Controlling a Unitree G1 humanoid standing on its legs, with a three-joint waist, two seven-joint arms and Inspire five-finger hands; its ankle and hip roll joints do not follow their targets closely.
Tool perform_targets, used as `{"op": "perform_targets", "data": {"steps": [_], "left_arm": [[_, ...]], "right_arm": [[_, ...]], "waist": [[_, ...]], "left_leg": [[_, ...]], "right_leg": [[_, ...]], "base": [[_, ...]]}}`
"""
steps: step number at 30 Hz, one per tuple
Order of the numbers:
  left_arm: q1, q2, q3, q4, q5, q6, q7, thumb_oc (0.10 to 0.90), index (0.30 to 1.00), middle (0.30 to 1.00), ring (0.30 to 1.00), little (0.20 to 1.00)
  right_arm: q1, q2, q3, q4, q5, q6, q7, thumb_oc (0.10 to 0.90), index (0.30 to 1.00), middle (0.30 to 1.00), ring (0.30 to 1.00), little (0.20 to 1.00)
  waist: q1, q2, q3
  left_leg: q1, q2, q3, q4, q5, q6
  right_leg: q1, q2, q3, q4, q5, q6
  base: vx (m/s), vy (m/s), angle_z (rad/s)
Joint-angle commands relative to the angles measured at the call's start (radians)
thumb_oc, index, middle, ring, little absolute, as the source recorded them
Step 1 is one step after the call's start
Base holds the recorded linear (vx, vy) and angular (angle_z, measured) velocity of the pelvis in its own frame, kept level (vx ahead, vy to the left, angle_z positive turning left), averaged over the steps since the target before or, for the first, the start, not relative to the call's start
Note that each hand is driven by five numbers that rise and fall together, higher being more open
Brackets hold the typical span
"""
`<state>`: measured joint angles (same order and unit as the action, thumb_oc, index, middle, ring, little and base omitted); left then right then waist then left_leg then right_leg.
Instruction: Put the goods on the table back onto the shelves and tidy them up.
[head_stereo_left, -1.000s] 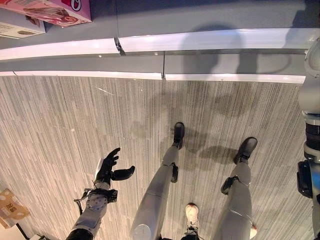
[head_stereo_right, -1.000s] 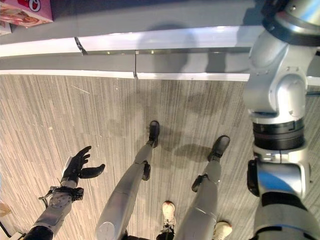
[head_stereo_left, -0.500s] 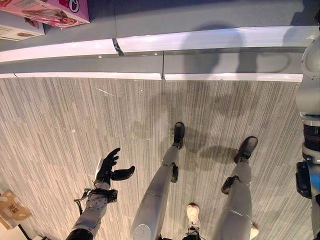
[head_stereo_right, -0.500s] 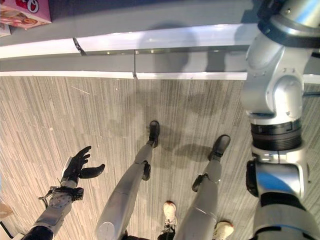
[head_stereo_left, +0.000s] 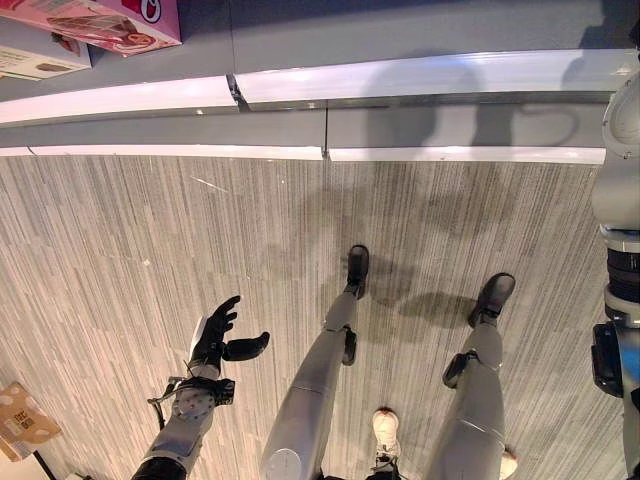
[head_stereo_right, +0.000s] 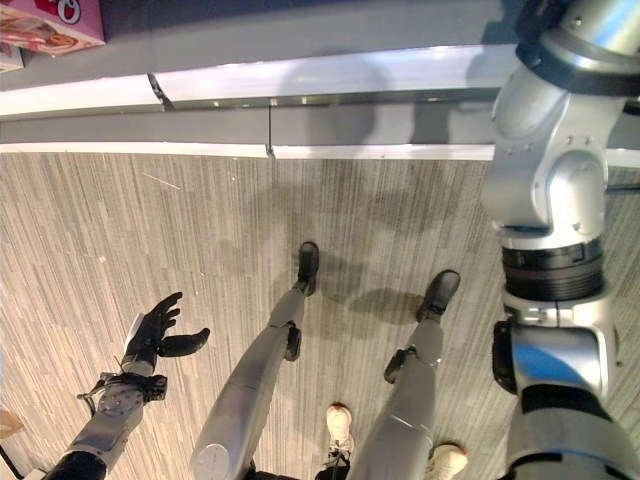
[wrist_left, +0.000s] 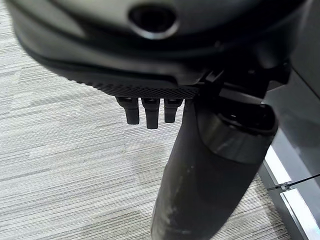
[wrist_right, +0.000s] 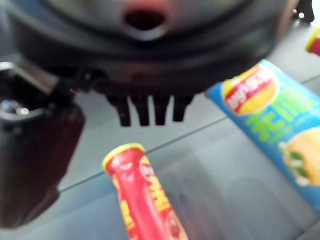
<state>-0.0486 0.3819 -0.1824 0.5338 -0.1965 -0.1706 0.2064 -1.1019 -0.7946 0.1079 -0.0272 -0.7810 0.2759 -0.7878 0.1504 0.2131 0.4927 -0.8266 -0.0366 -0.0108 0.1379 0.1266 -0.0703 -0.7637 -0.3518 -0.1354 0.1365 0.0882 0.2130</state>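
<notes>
My right hand (wrist_right: 145, 50) hovers over a grey shelf board (wrist_right: 240, 195), fingers (wrist_right: 150, 112) straight and holding nothing. Just past them a red snack can (wrist_right: 142, 195) stands upright on the board. A blue snack can (wrist_right: 272, 120) stands beside it, a little apart. My left hand (head_stereo_left: 215, 335) hangs low at my left side above the striped floor (head_stereo_left: 120, 250), open and empty, with its thumb (wrist_left: 210, 165) spread. In the right eye view the right arm (head_stereo_right: 555, 230) rises along the right edge.
A low grey shelf with white edge strips (head_stereo_left: 400, 75) runs across the far side. On it at the far left stand a pink box (head_stereo_left: 110, 20) and a white box (head_stereo_left: 35, 60). A cardboard box (head_stereo_left: 25, 425) sits at lower left. A person's white shoe (head_stereo_left: 385, 430) is behind my legs.
</notes>
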Motion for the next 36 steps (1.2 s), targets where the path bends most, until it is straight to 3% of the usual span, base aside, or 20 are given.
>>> {"op": "perform_targets", "data": {"steps": [1,4,6,8,9,10,11,13,14,19,21,22,24,26,28,30,36], "left_arm": [[0.101,0.075,0.022,0.022,-0.018,0.01,0.031,0.8,0.9,0.9,0.9,0.9],[0.101,0.069,0.018,0.029,-0.006,0.023,0.032,0.8,0.9,0.9,0.9,0.9],[0.104,0.068,0.014,0.033,0.004,0.029,0.032,0.8,0.9,0.9,0.9,0.9],[0.115,0.063,0.001,0.025,0.012,0.044,0.026,0.8,0.9,0.9,0.9,0.9],[0.132,0.061,0.006,0.031,0.018,0.059,0.001,0.8,0.9,0.9,0.9,0.9],[0.134,0.062,0.006,0.031,0.018,0.059,0.001,0.8,0.9,0.9,0.9,0.9],[0.132,0.052,0.015,0.077,0.021,0.072,-0.017,0.8,0.9,0.9,0.9,0.9],[0.131,0.043,0.021,0.1,0.026,0.075,-0.022,0.8,0.9,0.9,0.9,0.9],[0.116,0.023,0.039,0.176,0.045,0.087,-0.016,0.8,0.9,0.9,0.9,0.9],[0.095,-0.003,0.1,0.331,0.107,0.099,-0.016,0.8,0.9,0.9,0.9,0.9],[0.09,-0.011,0.125,0.409,0.161,0.101,-0.04,0.8,0.9,0.9,0.9,0.9],[0.092,-0.016,0.13,0.425,0.17,0.103,-0.049,0.8,0.9,0.9,0.9,0.9],[0.091,-0.017,0.133,0.432,0.175,0.098,-0.053,0.8,0.9,0.9,0.9,0.9],[0.087,-0.027,0.131,0.447,0.183,0.092,-0.063,0.8,0.9,0.9,0.9,0.9],[0.087,-0.027,0.131,0.447,0.183,0.092,-0.063,0.8,0.9,0.9,0.9,0.9],[0.074,-0.042,0.103,0.472,0.176,0.08,-0.07,0.8,0.9,0.9,0.9,0.9],[0.053,-0.066,0.079,0.559,0.177,0.075,-0.079,0.8,0.9,0.9,0.9,0.9]], "right_arm": [[-0.014,-0.043,-0.016,-0.147,-0.02,-0.066,-0.043,0.8,0.9,0.9,0.9,0.9],[0.076,0.016,-0.041,-0.219,0.003,-0.11,-0.035,0.8,0.9,0.9,0.9,0.9],[0.165,0.074,-0.055,-0.271,0.061,-0.175,-0.012,0.8,0.9,0.9,0.9,0.9],[0.315,0.199,-0.073,-0.316,0.298,-0.341,0.03,0.8,0.9,0.9,0.9,0.9],[0.472,0.3,-0.083,-0.327,0.57,-0.487,0.134,0.8,0.9,0.9,0.9,0.9],[0.474,0.301,-0.085,-0.328,0.571,-0.487,0.135,0.8,0.9,0.9,0.9,0.9],[0.567,0.346,-0.08,-0.325,0.723,-0.543,0.229,0.8,0.9,0.9,0.9,0.9],[0.607,0.356,-0.08,-0.317,0.772,-0.56,0.267,0.8,0.9,0.9,0.9,0.9],[0.715,0.383,-0.093,-0.278,0.938,-0.595,0.364,0.8,0.9,0.9,0.9,0.9],[0.949,0.399,-0.087,-0.114,1.264,-0.594,0.605,0.8,0.9,0.9,0.9,0.9],[1.105,0.393,-0.069,0.039,1.422,-0.536,0.765,0.8,0.9,0.9,0.9,0.9],[1.135,0.398,-0.062,0.09,1.451,-0.519,0.795,0.8,0.9,0.9,0.9,0.9],[1.153,0.402,-0.061,0.145,1.469,-0.505,0.812,0.8,0.9,0.9,0.9,0.9],[1.182,0.428,-0.032,0.353,1.45,-0.458,0.832,0.8,0.9,0.9,0.9,0.9],[1.181,0.428,-0.032,0.354,1.45,-0.459,0.833,0.8,0.9,0.9,0.9,0.9],[1.191,0.478,-0.03,0.668,1.365,-0.416,0.813,0.8,0.9,0.9,0.9,0.9],[1.197,0.538,-0.066,1.039,1.217,-0.376,0.784,0.8,0.9,0.9,0.9,0.9]], "waist": [[-0.018,0.027,-0.092],[-0.033,0.008,-0.096],[-0.046,-0.008,-0.096],[-0.07,-0.034,-0.1],[-0.091,-0.071,-0.114],[-0.091,-0.072,-0.112],[-0.104,-0.099,-0.125],[-0.111,-0.111,-0.137],[-0.134,-0.147,-0.166],[-0.168,-0.188,-0.249],[-0.182,-0.21,-0.311],[-0.182,-0.215,-0.323],[-0.183,-0.221,-0.331],[-0.182,-0.234,-0.361],[-0.181,-0.235,-0.359],[-0.18,-0.242,-0.384],[-0.184,-0.24,-0.408]], "left_leg": [[-0.065,0.004,-0.057,0.115,-0.126,-0.058],[-0.028,0.01,-0.058,0.099,-0.121,-0.061],[0.011,0.014,-0.059,0.082,-0.115,-0.064],[0.063,0.021,-0.061,0.061,-0.106,-0.066],[0.136,0.032,-0.057,0.027,-0.099,-0.067],[0.141,0.032,-0.057,0.024,-0.098,-0.067],[0.192,0.04,-0.056,0.0,-0.092,-0.068],[0.222,0.043,-0.055,-0.016,-0.088,-0.069],[0.305,0.057,-0.046,-0.06,-0.077,-0.075],[0.461,0.098,-0.025,-0.16,-0.051,-0.088],[0.549,0.126,-0.003,-0.196,-0.046,-0.098],[0.569,0.132,0.003,-0.2,-0.049,-0.099],[0.588,0.135,0.011,-0.201,-0.052,-0.1],[0.629,0.147,0.026,-0.198,-0.064,-0.097],[0.632,0.147,0.026,-0.199,-0.064,-0.098],[0.69,0.159,0.041,-0.209,-0.073,-0.097],[0.746,0.169,0.047,-0.212,-0.088,-0.094]], "right_leg": [[-0.011,0.019,0.009,0.027,-0.022,0.049],[0.032,0.029,0.002,0.01,-0.019,0.049],[0.071,0.032,-0.01,-0.001,-0.016,0.049],[0.128,0.039,-0.023,-0.017,-0.013,0.048],[0.197,0.049,-0.032,-0.042,-0.008,0.048],[0.201,0.049,-0.033,-0.044,-0.007,0.048],[0.253,0.057,-0.04,-0.064,-0.006,0.046],[0.279,0.062,-0.043,-0.073,-0.006,0.046],[0.356,0.079,-0.051,-0.102,-0.006,0.045],[0.481,0.108,-0.062,-0.17,-0.001,0.047],[0.543,0.129,-0.069,-0.199,0.0,0.048],[0.562,0.135,-0.071,-0.208,-0.001,0.047],[0.578,0.14,-0.072,-0.214,-0.002,0.046],[0.607,0.15,-0.076,-0.213,-0.011,0.043],[0.609,0.15,-0.076,-0.213,-0.011,0.043],[0.654,0.162,-0.078,-0.209,-0.028,0.04],[0.695,0.175,-0.078,-0.193,-0.058,0.034]], "base": [[0.02,-0.034,0.02],[0.02,-0.047,0.04],[0.02,-0.043,0.15],[0.03,-0.063,0.11],[0.04,-0.064,-0.04],[0.07,-0.083,-0.07],[0.03,-0.037,-0.11],[0.08,-0.045,-0.18],[0.12,-0.04,-0.22],[0.13,0.008,-0.13],[0.17,0.046,-0.06],[0.1,0.024,-0.02],[0.06,0.014,-0.18],[0.08,0.017,-0.19],[0.05,0.005,-0.1],[0.11,0.009,-0.01],[0.06,0.0,-0.06]]}}
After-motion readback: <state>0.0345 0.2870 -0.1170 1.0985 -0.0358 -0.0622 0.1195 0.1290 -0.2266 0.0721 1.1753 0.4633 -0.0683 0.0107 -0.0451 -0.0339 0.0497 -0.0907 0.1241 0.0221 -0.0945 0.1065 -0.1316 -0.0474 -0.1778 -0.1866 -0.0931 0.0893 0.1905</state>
